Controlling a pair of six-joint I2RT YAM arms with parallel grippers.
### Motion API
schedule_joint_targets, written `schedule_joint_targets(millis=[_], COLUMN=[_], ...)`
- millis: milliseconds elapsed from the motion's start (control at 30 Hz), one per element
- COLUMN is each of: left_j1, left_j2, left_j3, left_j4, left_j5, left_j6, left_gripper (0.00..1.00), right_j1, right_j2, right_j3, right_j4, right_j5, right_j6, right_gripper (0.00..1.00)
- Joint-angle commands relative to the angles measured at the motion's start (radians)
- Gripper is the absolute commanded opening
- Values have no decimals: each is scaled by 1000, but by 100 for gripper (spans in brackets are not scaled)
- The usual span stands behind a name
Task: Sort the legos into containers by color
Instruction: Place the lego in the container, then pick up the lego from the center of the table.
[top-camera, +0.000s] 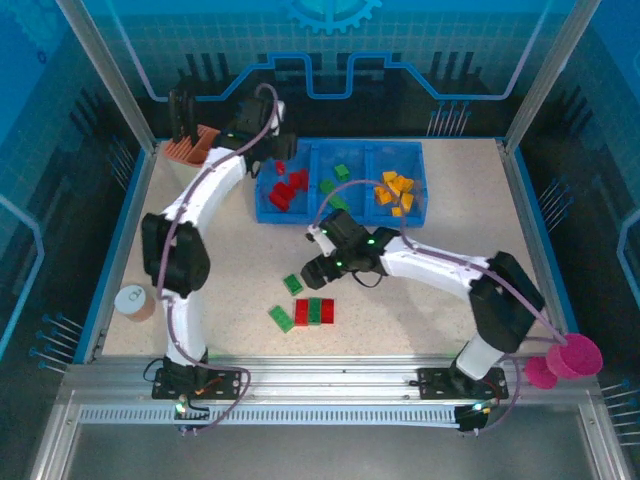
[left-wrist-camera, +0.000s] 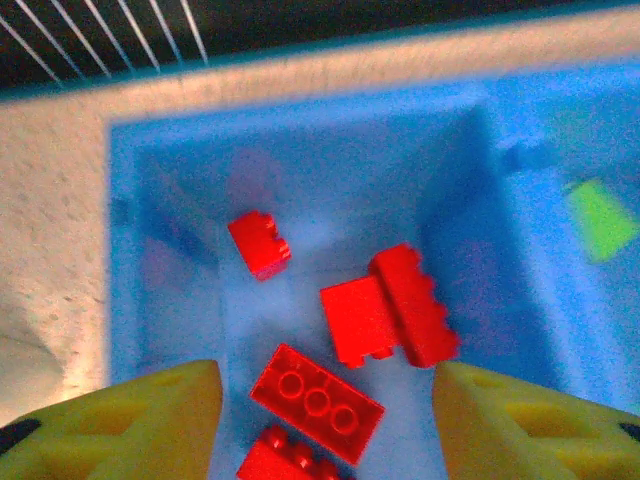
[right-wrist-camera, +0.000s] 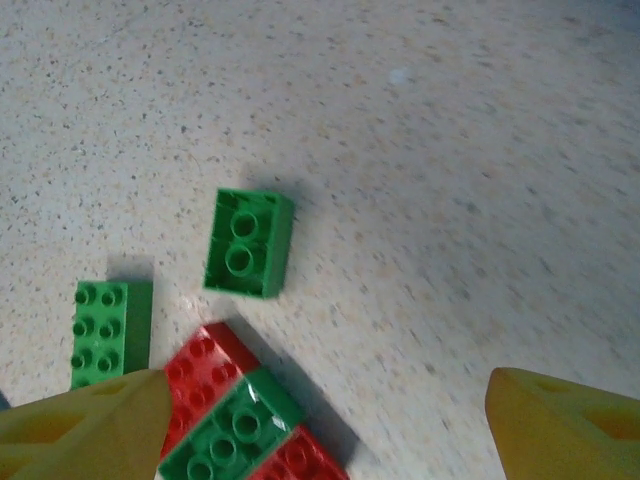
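L claw (left-wrist-camera: 325, 368) open, empty, over tray's left bin (left-wrist-camera: 330, 180) | red legos (left-wrist-camera: 316, 403) below, betw fingers, longest lies diag | R claw (right-wrist-camera: 328, 378) open, empty; green lego (right-wrist-camera: 248, 243) ahead on table (right-wrist-camera: 450, 150), long axis away from claw

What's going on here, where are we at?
Two arms are sorting lego bricks by color into a blue tray. The left gripper hangs open over the left compartment, which holds red bricks; nothing is between its fingers. Green bricks lie in the middle compartment, orange-yellow bricks in the right compartment. The right gripper is open and holds nothing, above loose pieces on the table: one green brick, a second green brick and a red-green-red row.
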Motion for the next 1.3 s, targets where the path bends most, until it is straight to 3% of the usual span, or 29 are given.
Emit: schedule_joint_targets(millis=[0,400,600,900,1000,1167,1267], left_j1=[4,21,21,22,23,26,26], left_j2=[-177,-751,-1001,-1113,-1153,-1195,-1186], left_j3=[-33,-523,-720,-852,-934,-1061,-1061], left_j4=[-50,-121,-233,-333,-323,-239,-234], left_j5=[70,16,-3,-27,-17,115,85], left_j6=[-12,-66,-81,-26,-1,7,11], left_gripper=[66,80,83,86,88,88,88], right_j1=[55,159,162,165,157,130,93], right_j2=[108,362,419,480,466,393,310], right_j3=[90,334,365,423,423,415,400], right_j4=[6,-207,-242,-279,-294,-343,-367], right_j5=[37,206,211,239,240,286,314], right_j6=[-44,8,18,-1,-13,-52,-89], right_gripper=[85,88,78,48,44,40,39])
